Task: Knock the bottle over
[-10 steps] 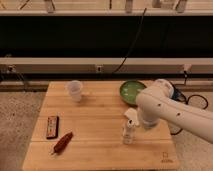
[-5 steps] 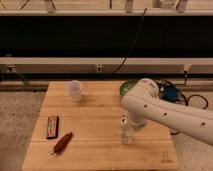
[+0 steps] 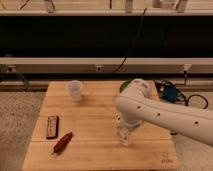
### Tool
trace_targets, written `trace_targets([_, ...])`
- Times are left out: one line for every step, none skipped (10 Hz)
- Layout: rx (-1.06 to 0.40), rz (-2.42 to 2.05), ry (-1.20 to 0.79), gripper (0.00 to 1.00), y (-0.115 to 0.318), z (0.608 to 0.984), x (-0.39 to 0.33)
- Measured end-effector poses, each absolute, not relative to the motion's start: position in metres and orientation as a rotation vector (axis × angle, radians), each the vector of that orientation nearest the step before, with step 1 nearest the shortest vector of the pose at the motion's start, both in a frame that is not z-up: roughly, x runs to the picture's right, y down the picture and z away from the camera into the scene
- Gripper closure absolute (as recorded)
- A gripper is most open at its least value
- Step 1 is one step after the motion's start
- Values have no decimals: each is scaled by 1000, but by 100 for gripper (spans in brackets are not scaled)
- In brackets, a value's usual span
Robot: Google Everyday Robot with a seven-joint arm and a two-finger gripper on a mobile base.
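Note:
The bottle (image 3: 124, 136) is a small whitish shape on the wooden table (image 3: 95, 155), right of the middle and near the front. Only its lower part shows; its top is hidden behind my white arm (image 3: 160, 112). I cannot tell whether it stands upright or tilts. My arm reaches in from the right. My gripper (image 3: 128, 124) hangs at the arm's end, right at the top of the bottle and against it.
A translucent plastic cup (image 3: 74, 90) stands at the back left. A dark flat packet (image 3: 52, 126) and a red elongated object (image 3: 63, 143) lie at the front left. A green dish (image 3: 126, 83) peeks out behind the arm. A blue object (image 3: 170, 93) and cables lie off the table's right edge.
My arm has swung left, so it now covers the bottle's top. The bottle's visible part sits slightly lower and further left than before.

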State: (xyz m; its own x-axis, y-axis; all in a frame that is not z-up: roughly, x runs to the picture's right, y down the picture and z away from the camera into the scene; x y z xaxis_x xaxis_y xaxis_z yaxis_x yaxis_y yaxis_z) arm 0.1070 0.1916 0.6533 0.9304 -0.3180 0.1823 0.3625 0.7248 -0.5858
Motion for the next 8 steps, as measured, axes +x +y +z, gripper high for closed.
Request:
trace_targets([-661, -385, -73, 100, 193, 653, 104])
trace_targets([-661, -395, -75, 100, 193, 652, 102])
trace_targets([-660, -402, -77, 100, 194, 651, 100])
trace_targets([-659, -410, -79, 100, 195, 650, 96])
trace_targets([-656, -421, -82, 100, 195, 649, 92])
trace_targets([-653, -429, -88, 100, 195, 649, 84])
trace_targets([-653, -435, -92, 100, 195, 649, 77])
trace_targets([-650, -438, -101, 100, 196, 649, 71])
